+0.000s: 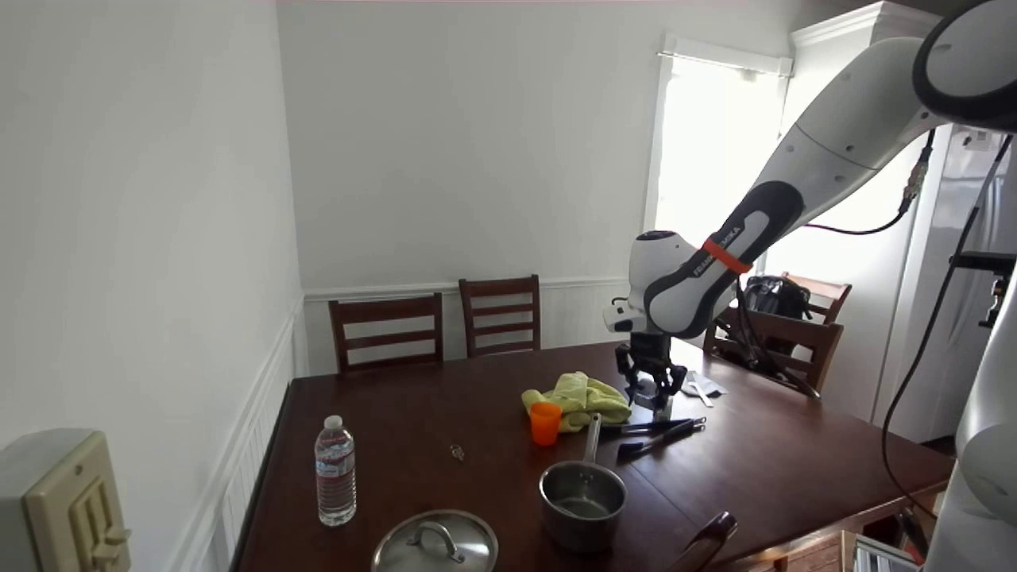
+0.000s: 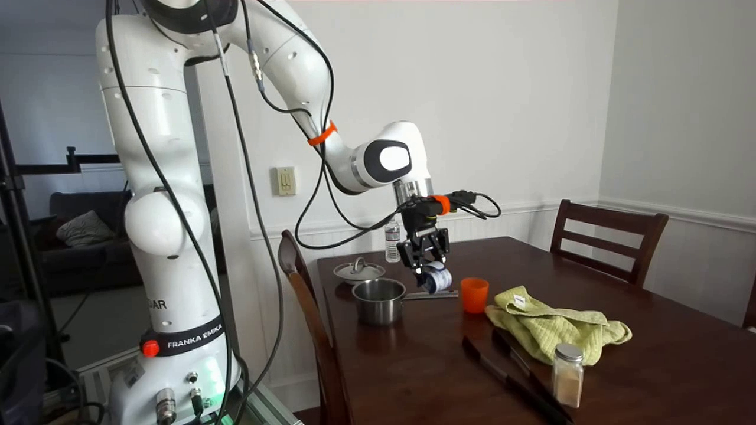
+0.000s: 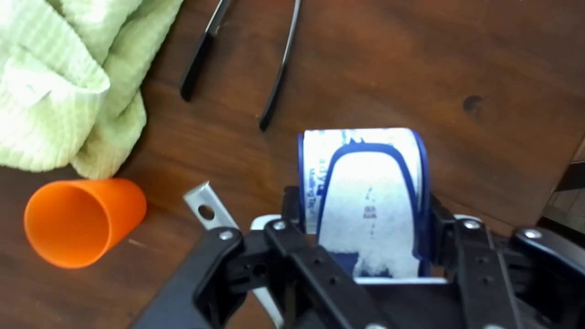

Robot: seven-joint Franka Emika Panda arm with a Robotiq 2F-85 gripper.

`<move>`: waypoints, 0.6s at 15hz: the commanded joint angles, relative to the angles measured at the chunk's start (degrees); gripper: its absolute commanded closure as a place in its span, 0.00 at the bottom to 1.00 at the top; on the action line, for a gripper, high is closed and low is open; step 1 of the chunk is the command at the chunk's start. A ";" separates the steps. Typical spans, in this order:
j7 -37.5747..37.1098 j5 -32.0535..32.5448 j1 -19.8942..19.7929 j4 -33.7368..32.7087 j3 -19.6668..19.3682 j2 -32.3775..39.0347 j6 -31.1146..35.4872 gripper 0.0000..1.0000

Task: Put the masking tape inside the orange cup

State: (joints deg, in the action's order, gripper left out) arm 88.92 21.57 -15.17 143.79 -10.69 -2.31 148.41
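The orange cup [image 1: 545, 423] stands upright on the table, and its open mouth shows in the wrist view [image 3: 68, 224]. It also shows in an exterior view [image 2: 474, 296]. My gripper [image 3: 365, 219] is shut on the masking tape [image 3: 370, 196], a white and blue roll with its sides between the fingers. The tape [image 2: 437, 277] hangs above the table, apart from the cup. In the wrist view the cup lies to the left of the gripper. In an exterior view the gripper [image 1: 653, 385] largely hides the tape.
A yellow-green towel [image 2: 555, 324] lies beside the cup. A steel pot [image 2: 379, 304] has its handle [image 3: 212, 208] pointing near the cup. Black-handled utensils [image 2: 514, 378], a glass jar [image 2: 569, 378], a pot lid [image 1: 437, 548] and a water bottle [image 1: 335, 473] are on the table.
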 commanded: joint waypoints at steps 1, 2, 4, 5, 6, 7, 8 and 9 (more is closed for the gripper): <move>0.43 -0.05 1.47 0.55 -0.72 -1.45 -0.15 0.39; 0.99 -0.04 1.47 0.94 -0.79 -2.41 -0.16 0.39; -0.63 -2.17 1.55 0.29 -1.04 -1.06 2.62 0.64; 0.27 -9.42 3.14 -2.78 -0.94 1.72 4.31 0.64; 0.98 -14.50 4.26 -5.46 -0.48 3.29 3.84 0.64; 0.49 -19.18 5.42 -8.83 0.48 4.93 3.32 0.64; 0.60 -23.77 6.06 -11.72 1.08 7.15 4.01 0.64; 0.89 -28.33 6.31 -15.17 1.79 9.59 3.91 0.64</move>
State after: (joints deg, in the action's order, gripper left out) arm 89.32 4.33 -10.56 138.67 -10.27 -0.26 152.27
